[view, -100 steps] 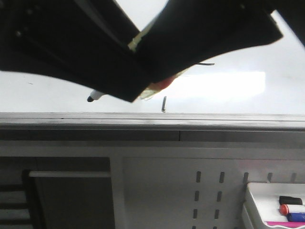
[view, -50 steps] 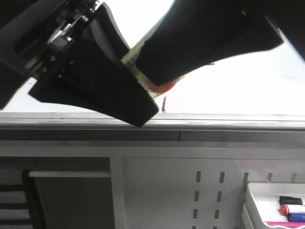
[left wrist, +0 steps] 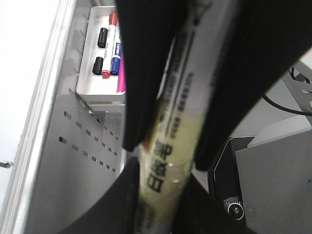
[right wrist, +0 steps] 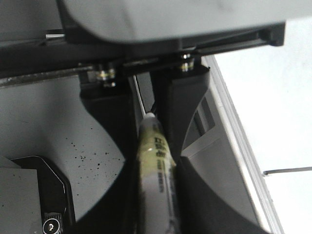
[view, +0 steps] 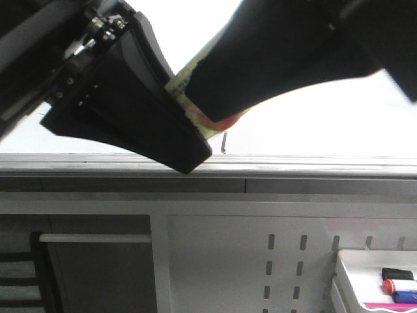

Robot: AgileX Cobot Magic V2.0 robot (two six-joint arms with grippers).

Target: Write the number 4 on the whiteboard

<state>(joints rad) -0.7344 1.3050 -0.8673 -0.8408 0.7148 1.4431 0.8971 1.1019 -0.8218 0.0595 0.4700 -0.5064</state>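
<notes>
The whiteboard [view: 313,117] is glossy white with a grey frame edge [view: 293,163]. Both black grippers meet in front of it on one marker [view: 182,88] with a yellowish-white barrel. My left gripper [view: 189,127] comes in from the upper left, my right gripper [view: 208,98] from the upper right. The left wrist view shows the marker [left wrist: 168,146] between my left gripper's [left wrist: 163,195] fingers, and the right wrist view shows it [right wrist: 156,146] between my right gripper's [right wrist: 156,195] fingers. Of the number 4 only the lower part of one black line [right wrist: 287,170] shows.
A small white tray [view: 345,274] with red, blue and black markers hangs on the perforated grey panel [view: 287,261] below the board, at the lower right. It also shows in the left wrist view [left wrist: 87,90]. A black device [right wrist: 29,195] lies below the arms.
The left gripper has turned and closed in on the marker next to the right gripper. The marker's black tip, visible a second ago, is now hidden. The right arm shifted slightly.
</notes>
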